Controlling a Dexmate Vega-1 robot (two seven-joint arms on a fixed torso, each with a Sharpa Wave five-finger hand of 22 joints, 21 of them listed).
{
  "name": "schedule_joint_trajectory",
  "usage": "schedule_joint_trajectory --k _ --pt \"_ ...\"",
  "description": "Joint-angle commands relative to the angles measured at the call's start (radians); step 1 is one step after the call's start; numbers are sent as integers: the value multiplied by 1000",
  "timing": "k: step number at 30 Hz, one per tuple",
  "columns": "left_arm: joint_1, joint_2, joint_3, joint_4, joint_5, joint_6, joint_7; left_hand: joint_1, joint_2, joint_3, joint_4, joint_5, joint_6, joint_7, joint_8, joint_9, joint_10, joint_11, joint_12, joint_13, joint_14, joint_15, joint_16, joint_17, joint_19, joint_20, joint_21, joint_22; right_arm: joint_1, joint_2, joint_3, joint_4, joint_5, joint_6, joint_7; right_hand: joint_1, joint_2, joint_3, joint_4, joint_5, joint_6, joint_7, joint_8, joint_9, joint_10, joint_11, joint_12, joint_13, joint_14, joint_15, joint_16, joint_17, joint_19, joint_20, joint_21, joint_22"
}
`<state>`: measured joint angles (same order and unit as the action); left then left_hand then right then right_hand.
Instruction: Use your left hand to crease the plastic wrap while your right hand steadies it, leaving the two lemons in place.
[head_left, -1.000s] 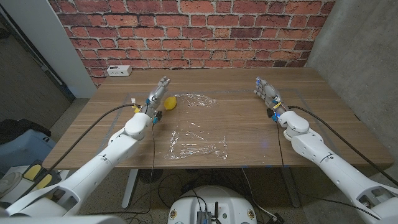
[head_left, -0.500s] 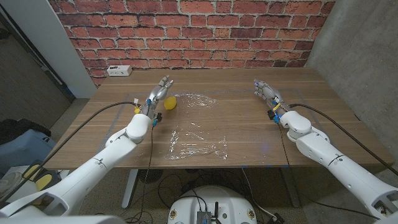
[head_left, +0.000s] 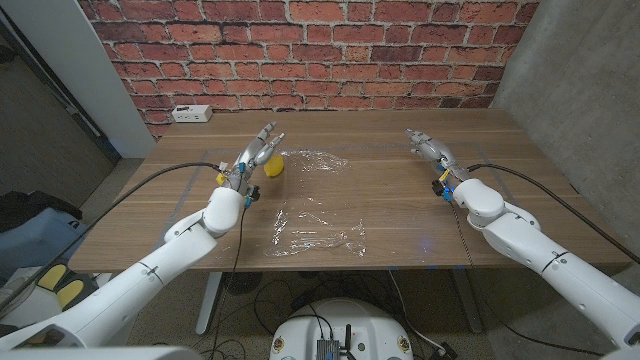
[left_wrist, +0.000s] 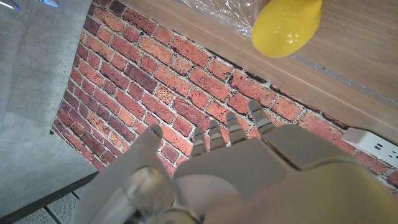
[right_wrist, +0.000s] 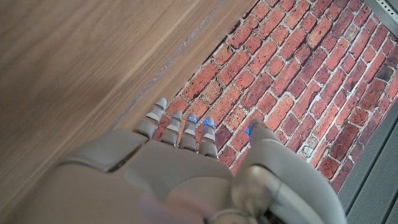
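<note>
A crinkled sheet of clear plastic wrap (head_left: 315, 228) lies on the wooden table (head_left: 400, 215) near the front middle. More wrap (head_left: 320, 160) lies farther back. One yellow lemon (head_left: 273, 166) sits at the left edge of that far wrap, and it shows again in the left wrist view as the lemon (left_wrist: 286, 25) beside the wrap (left_wrist: 224, 7). My left hand (head_left: 258, 152) hovers just left of the lemon, fingers straight and apart, holding nothing. My right hand (head_left: 428, 150) is over bare wood far to the right, fingers extended, empty. Both hands, left (left_wrist: 249, 162) and right (right_wrist: 180, 168), show outstretched fingers.
A white power strip (head_left: 190, 113) lies at the table's back left corner against the red brick wall (head_left: 320, 50). It also appears as the power strip (left_wrist: 373, 143) in the left wrist view. A grey wall (head_left: 580, 90) stands to the right.
My left hand's fingers have edged slightly toward the lemon. The right hand has barely shifted. The wrap and lemon have not moved.
</note>
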<state>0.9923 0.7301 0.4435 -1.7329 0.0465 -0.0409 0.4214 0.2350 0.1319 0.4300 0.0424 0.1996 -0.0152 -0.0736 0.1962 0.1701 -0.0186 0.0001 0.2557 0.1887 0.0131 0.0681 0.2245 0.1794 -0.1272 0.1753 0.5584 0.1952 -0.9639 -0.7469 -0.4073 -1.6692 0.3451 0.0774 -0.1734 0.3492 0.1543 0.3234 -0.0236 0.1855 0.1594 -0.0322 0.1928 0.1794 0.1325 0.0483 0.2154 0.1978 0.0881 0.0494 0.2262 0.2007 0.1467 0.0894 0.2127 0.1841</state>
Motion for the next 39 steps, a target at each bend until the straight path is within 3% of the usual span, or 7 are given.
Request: schedule_joint_trajectory --k 1,22,39 --pt "63 40 -12 -99 89 51 31 14 -1 3 -8 -3 12 -5 6 5 6 1 6 5 -1 4 -1 4 -5 8 -3 4 -53 -59 10 -110 -77 -61 -46 14 3 5 -10 2 8 2 11 4 9 2 6 5 9 -5 8 4 2 4 3 2" --pt "155 75 -30 -214 211 100 68 19 -3 8 -16 -6 25 -8 5 6 16 -2 4 6 0 0 -7 5 -8 11 -6 4 -143 -146 38 -275 -201 -166 -101 21 5 9 -17 2 24 1 12 4 23 -3 8 6 14 -11 11 7 4 5 3 2" --pt "214 89 -48 -274 282 118 85 22 -5 13 -24 -9 40 -11 3 6 23 -4 1 6 5 -4 -11 5 -7 12 -9 4 -202 -189 60 -386 -269 -259 -124 26 5 12 -24 3 37 -2 12 5 37 -5 10 7 22 -15 14 9 7 5 4 2"
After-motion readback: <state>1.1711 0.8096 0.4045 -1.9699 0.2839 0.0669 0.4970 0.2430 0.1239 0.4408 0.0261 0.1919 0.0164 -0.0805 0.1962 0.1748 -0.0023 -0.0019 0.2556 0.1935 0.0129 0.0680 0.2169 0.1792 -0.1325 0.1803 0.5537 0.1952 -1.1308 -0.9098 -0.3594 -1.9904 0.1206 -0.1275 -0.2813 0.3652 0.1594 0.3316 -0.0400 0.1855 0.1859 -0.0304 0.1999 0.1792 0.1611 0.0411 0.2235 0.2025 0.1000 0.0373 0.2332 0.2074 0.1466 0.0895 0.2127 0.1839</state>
